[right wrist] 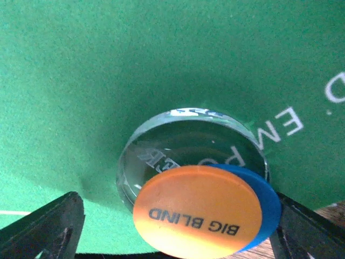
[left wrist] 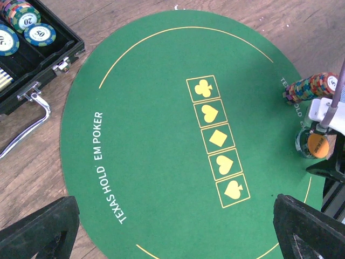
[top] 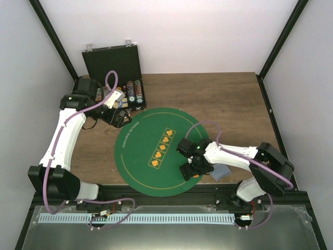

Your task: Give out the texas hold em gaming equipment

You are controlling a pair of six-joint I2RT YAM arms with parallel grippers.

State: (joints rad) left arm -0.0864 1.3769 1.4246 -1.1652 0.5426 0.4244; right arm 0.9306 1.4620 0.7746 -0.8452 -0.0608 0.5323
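An orange "BIG BLIND" disc [right wrist: 198, 211] lies on a blue disc [right wrist: 268, 204], both on top of a thick clear disc [right wrist: 188, 137], at the near right edge of the green felt mat [top: 145, 130]. My right gripper [top: 191, 171] is open with its fingers on either side of these discs; the right finger touches the blue one. A red-and-white chip stack [left wrist: 311, 87] stands upright nearby. Grey-blue cards [top: 221, 172] lie beside the mat. My left gripper [left wrist: 178, 232] is open and empty, above the mat's far left edge.
The open black case [top: 112, 61] stands at the back left with several chip stacks [top: 133, 92] in it; its handle [left wrist: 32, 116] shows in the left wrist view. The mat carries a row of yellow suit boxes [left wrist: 218, 137]. Wooden table [top: 229, 99] around it.
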